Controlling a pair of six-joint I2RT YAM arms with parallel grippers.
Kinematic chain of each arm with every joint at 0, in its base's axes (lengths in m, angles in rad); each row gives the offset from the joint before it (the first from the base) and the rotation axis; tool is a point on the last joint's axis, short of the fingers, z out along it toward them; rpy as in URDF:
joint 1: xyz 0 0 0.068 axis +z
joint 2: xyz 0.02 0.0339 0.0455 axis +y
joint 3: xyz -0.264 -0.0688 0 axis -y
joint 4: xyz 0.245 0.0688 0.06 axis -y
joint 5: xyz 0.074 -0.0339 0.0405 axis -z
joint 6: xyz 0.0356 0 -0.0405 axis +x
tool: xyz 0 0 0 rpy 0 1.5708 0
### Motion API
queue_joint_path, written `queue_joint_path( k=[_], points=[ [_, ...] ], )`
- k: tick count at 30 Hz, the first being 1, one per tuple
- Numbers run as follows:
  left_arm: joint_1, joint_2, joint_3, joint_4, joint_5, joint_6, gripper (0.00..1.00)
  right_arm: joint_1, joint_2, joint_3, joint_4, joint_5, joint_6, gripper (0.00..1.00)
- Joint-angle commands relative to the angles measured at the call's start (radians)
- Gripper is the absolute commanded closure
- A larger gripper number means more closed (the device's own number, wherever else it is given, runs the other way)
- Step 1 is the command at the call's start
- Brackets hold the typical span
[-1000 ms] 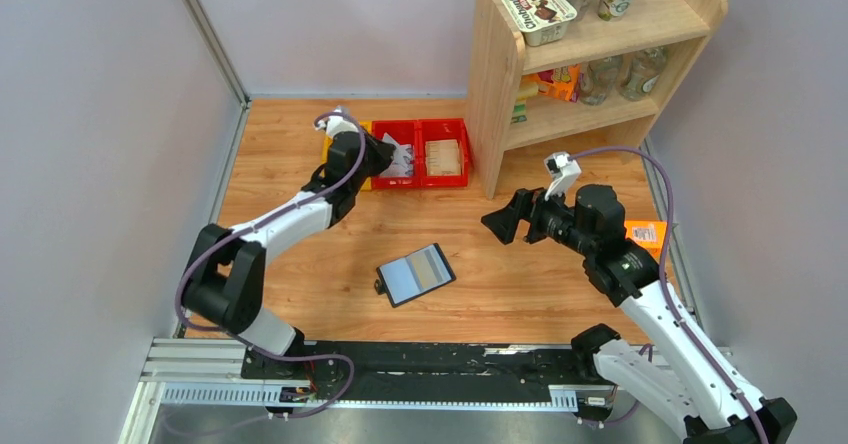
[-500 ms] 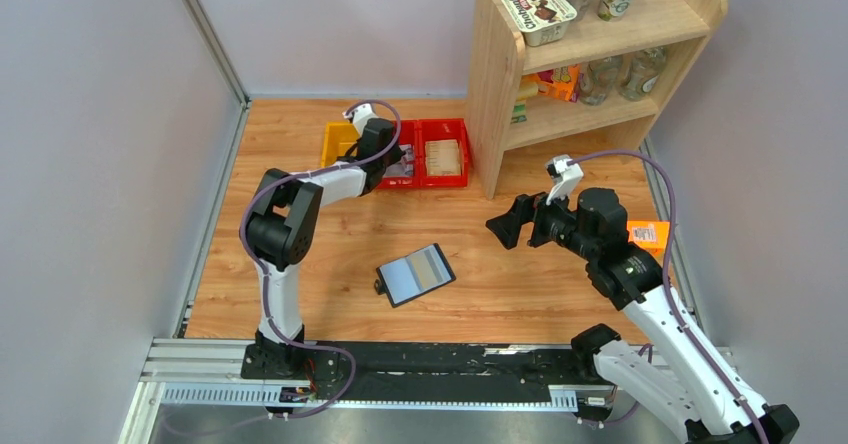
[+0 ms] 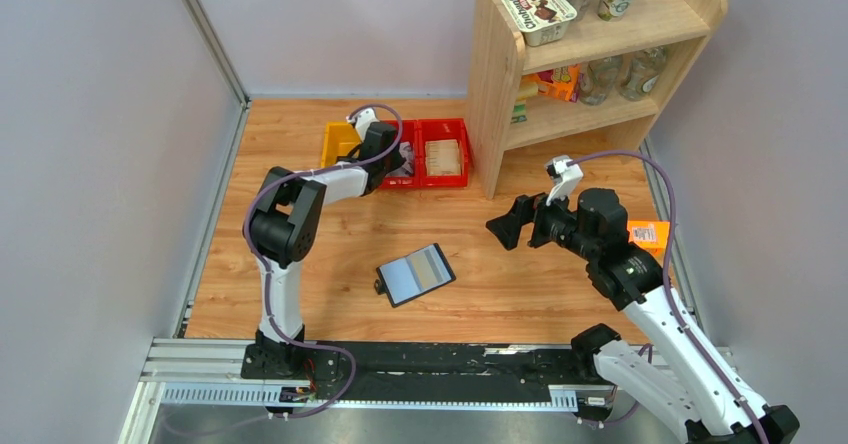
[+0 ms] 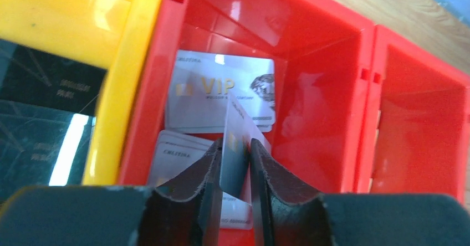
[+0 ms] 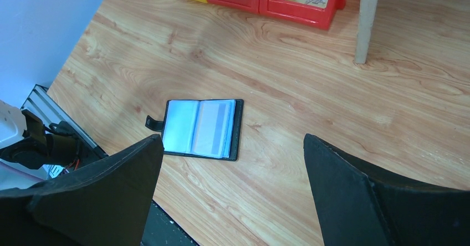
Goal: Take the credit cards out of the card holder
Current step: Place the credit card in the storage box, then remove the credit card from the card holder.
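Note:
The card holder (image 3: 415, 274) lies open on the wooden table, grey-blue lining up, strap tab at its left; it also shows in the right wrist view (image 5: 199, 128). My left gripper (image 3: 385, 159) is over the first red bin (image 4: 316, 85), opening around a silvery card (image 4: 235, 152) with a gold mark, standing edge-on (image 4: 235, 146). Whitish VIP cards (image 4: 221, 96) lie in that bin. Black credit cards (image 4: 44, 107) lie in the yellow bin (image 4: 119, 96) to the left. My right gripper (image 3: 503, 222) is open and empty, above the table right of the holder (image 5: 233, 138).
A second red bin (image 3: 445, 159) with tan cards stands right of the first. A wooden shelf (image 3: 495, 94) with cups and jars stands at the back right. An orange carton (image 3: 645, 234) lies behind my right arm.
My left arm has come down over the first red bin, card in its jaws. My right gripper has shifted slightly and stays open.

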Motion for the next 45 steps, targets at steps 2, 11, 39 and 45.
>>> queue_joint_path(
  k=[2,11,39,45],
  points=[
    [0.004,-0.12,-0.018,-0.098,-0.065,0.075,0.65,-0.004,-0.019,0.028,-0.009,-0.011,-0.015,0.0],
    [-0.002,-0.245,-0.003,-0.214,-0.115,0.185,0.59,-0.006,-0.027,0.056,-0.061,-0.022,-0.017,0.0],
    [-0.5,-0.914,-0.457,-0.707,0.007,-0.062,0.49,0.358,0.488,0.143,-0.008,0.139,0.201,0.2],
    [-0.5,-0.897,-0.501,-0.684,0.021,-0.062,0.48,0.408,0.645,0.197,-0.015,0.191,0.21,0.26]
  ],
)
